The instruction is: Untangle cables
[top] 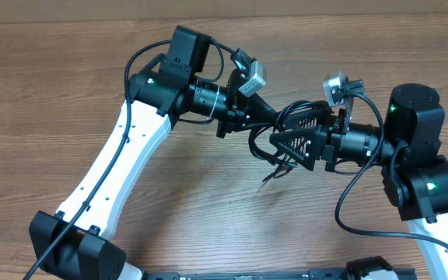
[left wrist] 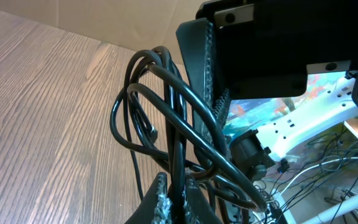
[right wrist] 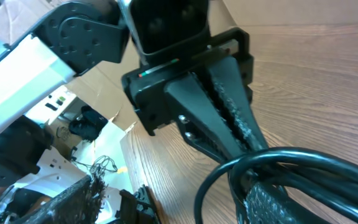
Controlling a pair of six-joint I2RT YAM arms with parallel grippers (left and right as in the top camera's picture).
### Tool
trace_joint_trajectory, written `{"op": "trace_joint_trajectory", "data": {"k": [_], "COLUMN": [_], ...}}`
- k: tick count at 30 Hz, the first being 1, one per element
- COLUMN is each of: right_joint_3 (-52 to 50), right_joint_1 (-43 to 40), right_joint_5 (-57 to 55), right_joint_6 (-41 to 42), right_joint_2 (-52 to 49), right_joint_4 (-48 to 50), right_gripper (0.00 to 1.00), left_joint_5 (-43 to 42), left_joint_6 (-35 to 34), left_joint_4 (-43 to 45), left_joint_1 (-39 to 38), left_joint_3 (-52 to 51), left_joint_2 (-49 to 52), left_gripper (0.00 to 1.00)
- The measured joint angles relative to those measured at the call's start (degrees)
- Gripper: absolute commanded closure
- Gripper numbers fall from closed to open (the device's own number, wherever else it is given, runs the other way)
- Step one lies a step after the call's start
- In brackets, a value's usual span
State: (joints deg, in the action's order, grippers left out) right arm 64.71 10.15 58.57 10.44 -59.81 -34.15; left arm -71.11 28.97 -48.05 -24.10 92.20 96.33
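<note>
The cables point(top: 261, 148) are a bundle of thin black loops held above the wooden table between both arms, with loose ends hanging down. My left gripper point(top: 271, 117) is shut on one strand; in the left wrist view its jaws point(left wrist: 178, 202) pinch a cord while the cables' loops point(left wrist: 166, 106) rise in front. My right gripper point(top: 281, 132) is open, its fingers spread wide point(right wrist: 174, 185). The cables point(right wrist: 303, 158) loop over its right finger. The left gripper point(right wrist: 225, 118) shows there, closed on the cords.
The wooden table point(top: 208, 210) lies under the arms. The thicker arm wires point(top: 123, 148) run along the left arm, and another point(top: 348, 194) curves by the right arm. Off-table clutter of boxes and wires point(left wrist: 328, 180) shows in the wrist views.
</note>
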Motion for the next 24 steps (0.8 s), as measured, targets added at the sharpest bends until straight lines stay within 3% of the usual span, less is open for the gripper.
{"op": "trace_joint_trajectory", "data": {"k": [24], "right_joint_3": [0.0], "right_joint_1": [0.1], "right_joint_5": [3.0], "right_joint_6": [0.1], "right_joint_2": [-3.2], "right_joint_4": [5.7], "right_gripper": [0.28], "left_joint_5": [-1.3], "left_joint_6": [-1.8], "left_joint_4": [0.1], "left_joint_1": [-0.3], "left_joint_3": [0.0], "left_joint_2": [0.0], "left_gripper": [0.96]}}
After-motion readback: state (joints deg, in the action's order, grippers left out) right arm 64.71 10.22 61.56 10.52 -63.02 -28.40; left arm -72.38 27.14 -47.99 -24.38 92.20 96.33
